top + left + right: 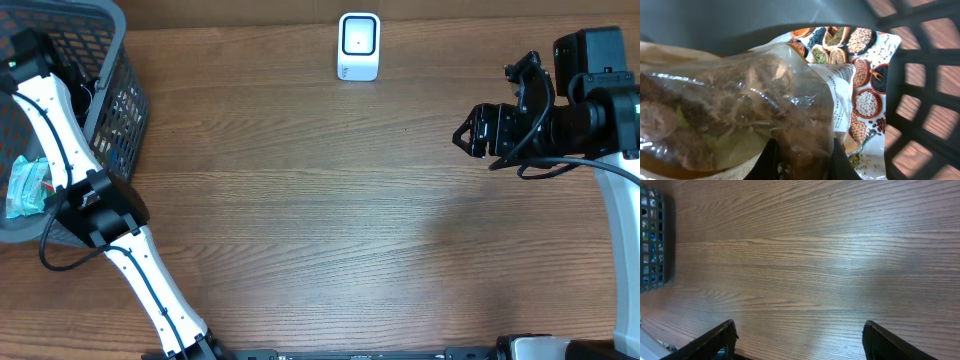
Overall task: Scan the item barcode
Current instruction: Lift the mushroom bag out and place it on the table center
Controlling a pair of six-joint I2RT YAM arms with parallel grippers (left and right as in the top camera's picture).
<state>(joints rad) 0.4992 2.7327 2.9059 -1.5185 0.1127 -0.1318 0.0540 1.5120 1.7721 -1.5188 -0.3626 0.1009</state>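
In the left wrist view, a clear plastic bag point(765, 100) of brown, lumpy contents lies inside the dark grey basket point(900, 115), on top of a white packet point(865, 60) printed with bowls of beans and grains. My left gripper point(802, 152) is shut on the lower edge of the clear bag, its black fingers point(771, 157) pinching the film from both sides. A white label with a barcode shows at the bag's right edge. The white scanner point(358, 45) stands at the table's far edge. My right gripper point(466, 133) hangs open over bare wood at the right, holding nothing.
The basket point(125, 110) sits at the table's left edge, with a teal packet point(25, 185) visible inside it. My left arm point(60, 130) bends over its rim. The right wrist view catches the basket's corner point(652, 240) on the wooden tabletop point(815, 255).
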